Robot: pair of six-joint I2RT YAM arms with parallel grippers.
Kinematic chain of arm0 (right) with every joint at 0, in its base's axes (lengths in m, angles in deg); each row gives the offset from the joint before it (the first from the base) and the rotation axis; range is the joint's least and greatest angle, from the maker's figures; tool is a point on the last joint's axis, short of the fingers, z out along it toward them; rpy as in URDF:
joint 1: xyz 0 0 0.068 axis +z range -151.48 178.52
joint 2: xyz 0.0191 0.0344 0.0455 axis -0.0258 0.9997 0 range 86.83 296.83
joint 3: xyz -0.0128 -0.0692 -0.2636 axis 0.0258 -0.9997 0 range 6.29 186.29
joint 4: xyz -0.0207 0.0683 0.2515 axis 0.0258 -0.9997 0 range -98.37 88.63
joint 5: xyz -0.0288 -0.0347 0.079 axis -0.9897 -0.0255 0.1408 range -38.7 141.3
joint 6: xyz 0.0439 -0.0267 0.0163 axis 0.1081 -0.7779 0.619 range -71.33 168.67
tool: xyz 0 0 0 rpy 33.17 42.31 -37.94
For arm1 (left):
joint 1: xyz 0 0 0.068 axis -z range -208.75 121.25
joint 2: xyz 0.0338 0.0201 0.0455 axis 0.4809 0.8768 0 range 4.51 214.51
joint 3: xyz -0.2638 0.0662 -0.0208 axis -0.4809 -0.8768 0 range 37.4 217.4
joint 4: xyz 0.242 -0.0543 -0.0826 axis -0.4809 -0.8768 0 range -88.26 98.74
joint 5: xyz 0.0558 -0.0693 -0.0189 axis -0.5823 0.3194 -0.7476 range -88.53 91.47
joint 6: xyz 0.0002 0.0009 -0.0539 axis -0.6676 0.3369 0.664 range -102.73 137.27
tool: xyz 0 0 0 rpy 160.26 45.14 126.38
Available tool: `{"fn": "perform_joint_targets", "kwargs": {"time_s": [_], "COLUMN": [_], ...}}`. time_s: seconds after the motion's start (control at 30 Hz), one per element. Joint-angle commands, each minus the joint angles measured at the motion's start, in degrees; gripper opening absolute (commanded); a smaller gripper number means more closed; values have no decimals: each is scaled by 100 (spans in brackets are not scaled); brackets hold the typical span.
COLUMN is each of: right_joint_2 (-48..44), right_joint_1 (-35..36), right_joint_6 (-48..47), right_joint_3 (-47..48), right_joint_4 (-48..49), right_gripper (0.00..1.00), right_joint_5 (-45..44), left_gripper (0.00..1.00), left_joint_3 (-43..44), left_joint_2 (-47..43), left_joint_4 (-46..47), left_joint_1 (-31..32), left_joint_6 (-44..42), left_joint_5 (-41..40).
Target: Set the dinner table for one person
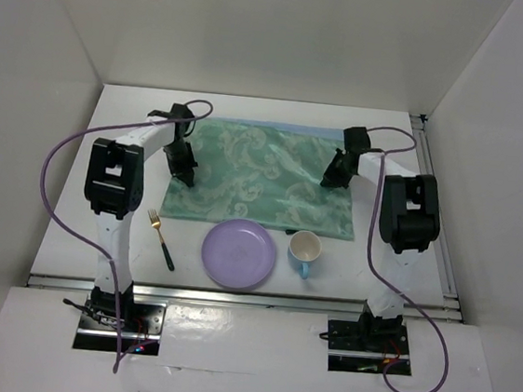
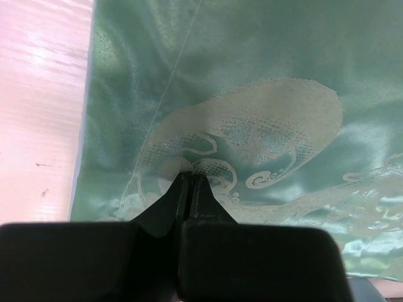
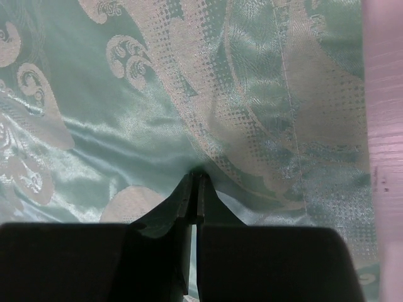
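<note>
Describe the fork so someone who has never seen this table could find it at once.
On the white table, look along the near edge, in front of the green patterned cloth. The fork lies leftmost, left of the purple plate and mug: slim, gold tines, dark handle, the only cutlery.

cloth [image 1: 264, 173] on the dinner table [image 1: 336, 283], before it fork [image 1: 161, 239] left, plate [image 1: 239, 254] middle, cup [image 1: 305, 249] right

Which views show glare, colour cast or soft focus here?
Top external: even light, soft shadows, sharp throughout; the plain white tabletop looks neutral. Left wrist: that tabletop reads pink and washed out at left; sheen on the green patterned satin cloth; left gripper is a dark, soft-edged silhouette. Right wrist: pink strip at right edge, bright streaks across the cloth, right gripper underexposed.
</note>
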Motion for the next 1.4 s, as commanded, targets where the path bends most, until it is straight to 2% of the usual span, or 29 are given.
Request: {"fn": "perform_joint_targets", "kwargs": {"time_s": [0.0, 0.07, 0.1, 0.2, 0.23, 0.3, 0.37, 0.4, 0.6, 0.8, 0.9, 1.03, 1.13, 1.17, 1.27, 1.37], "right_joint_2": [6, -187, -275, -749, -889, -1364, -1968, -2198, -4200, -5556, -5681, -5734, -5506, -5453, -5295, -5119], "right_joint_1": [1, 1, 1, 1, 1, 1, 132, 132, 360, 782, 1141, 1669, 1793, 1854, 1907, 1969], "right_joint_6": [-240, -381, -434, -557, -636, -698, -760, -760, -479, 145, 303, 436, 497, 549, 550, 611], "right_joint_3": [371, 670, 758, 935, 935, 935, 542, 357, -1303, -2297, -2430, -2484, -2537, -2537, -2685, -2764], "right_joint_4": [-346, -461, -461, -636, -689, -917, -1163, -1243, -1927, -2421, -2474, -2553, -2553, -2553, -2553, -2413], "right_gripper": [2, 7, 16, 36, 50, 62, 75, 78, 82, 89, 92, 92, 92, 91, 76, 74], "right_joint_5": [-446, -307, -253, -94, -25, -24, -76, -129, -112, 11, 73, -287, -497, -559, -717, -719], "left_gripper": [0, 2, 9, 19, 25, 38, 49, 53, 56, 58, 58, 58, 58, 58, 58, 58], "left_joint_3": [-21, 190, 295, 673, 752, 876, 876, 763, -642, -1767, -1892, -1822, -1822, -1874, -1927, -1928], "left_joint_2": [-139, -314, -376, -735, -842, -1096, -1518, -1667, -3168, -4225, -4429, -4429, -4376, -4376, -4324, -4271], "left_joint_4": [-206, -347, -530, -760, -874, -953, -954, -954, -201, 644, 795, 708, 707, 707, 707, 707], "left_joint_1": [136, 189, 189, 189, 189, 189, 189, 189, 242, 487, 654, 812, 874, 927, 988, 989], "left_joint_6": [39, 39, 39, 92, 92, 39, -13, -13, -66, -382, -496, -497, -497, -497, -444, -444], "left_joint_5": [-280, -465, -552, -816, -930, -1001, -1001, -1001, -176, 658, 1002, 950, 897, 897, 836, 835]}}
